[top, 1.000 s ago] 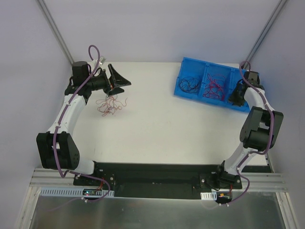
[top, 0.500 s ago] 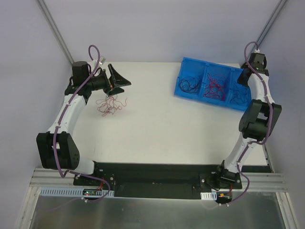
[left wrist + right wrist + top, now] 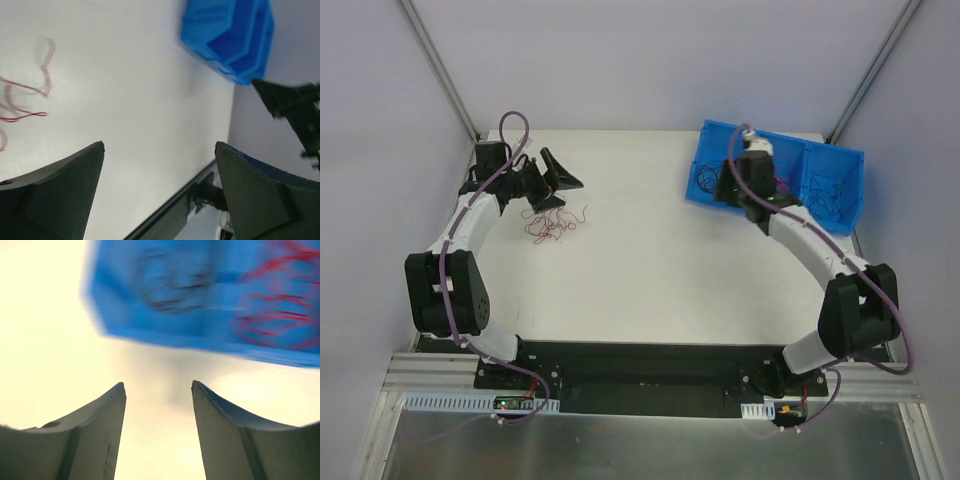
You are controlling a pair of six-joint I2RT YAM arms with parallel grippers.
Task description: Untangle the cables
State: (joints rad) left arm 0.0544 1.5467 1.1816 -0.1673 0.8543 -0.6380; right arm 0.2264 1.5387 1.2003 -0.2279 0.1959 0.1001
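Observation:
A loose tangle of thin red cables [image 3: 553, 222] lies on the white table at the left; the left wrist view catches its edge [image 3: 25, 105]. My left gripper [image 3: 560, 185] hovers just behind the tangle, open and empty [image 3: 160, 145]. More cables lie in a blue bin [image 3: 840, 160]: black ones [image 3: 713, 178] in its left compartment, also in the right wrist view [image 3: 172, 282], and red ones [image 3: 280, 315] in the middle. My right gripper [image 3: 732, 183] is over the bin's left part. In its own blurred view [image 3: 158, 385] it is open and empty.
The bin [image 3: 235, 40] stands at the back right, near the wall, and has three compartments; the right one holds dark cables [image 3: 825, 195]. The table's front edge and frame rail [image 3: 170, 215] show between the left fingers. Grey walls close in the back and sides.
My right arm has swung from the far right corner leftward over the bin, and its jaws have come apart. My left gripper has shifted slightly left. The tangle on the table has not moved.

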